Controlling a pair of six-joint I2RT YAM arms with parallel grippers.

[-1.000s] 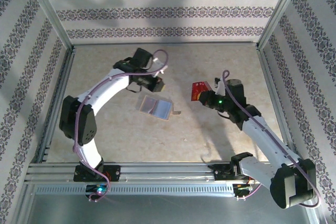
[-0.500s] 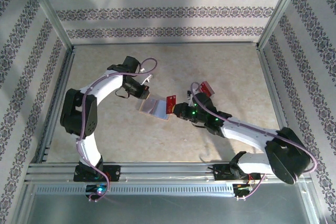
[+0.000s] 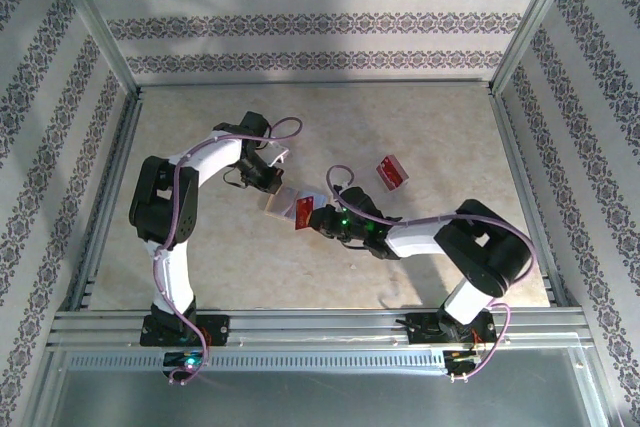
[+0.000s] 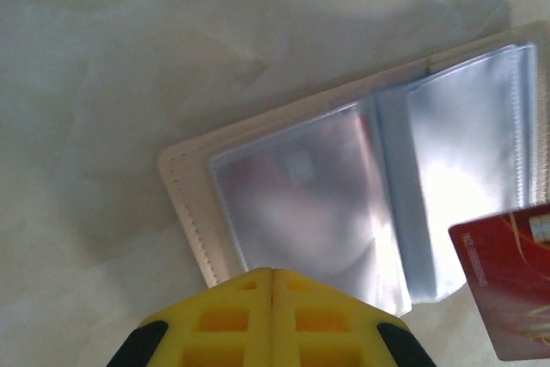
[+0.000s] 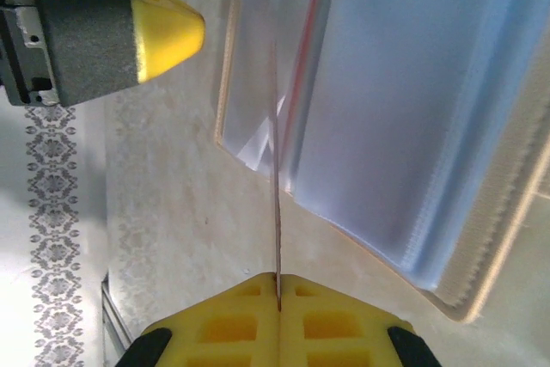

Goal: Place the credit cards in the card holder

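Note:
The tan card holder (image 3: 283,197) lies open mid-table with its clear sleeves (image 4: 301,204) facing up. My left gripper (image 3: 271,183) is shut, its yellow tips (image 4: 272,274) resting over the near edge of the left sleeve with nothing between them. My right gripper (image 3: 317,218) is shut on a red credit card (image 3: 303,212). In the right wrist view that card (image 5: 277,169) stands edge-on, its far end at the sleeve openings of the holder (image 5: 490,247). The same card's corner (image 4: 507,290) shows beside the right sleeve. A second red card (image 3: 390,172) lies on the table to the right.
Metal frame rails (image 3: 300,325) run along the near edge, and patterned walls enclose the beige tabletop (image 3: 420,127). The left gripper's finger (image 5: 163,36) sits close to the holder's far corner in the right wrist view.
My right gripper carried a red card leftward to the holder, leaving another red card on the table. My left gripper moved down onto the holder's left side.

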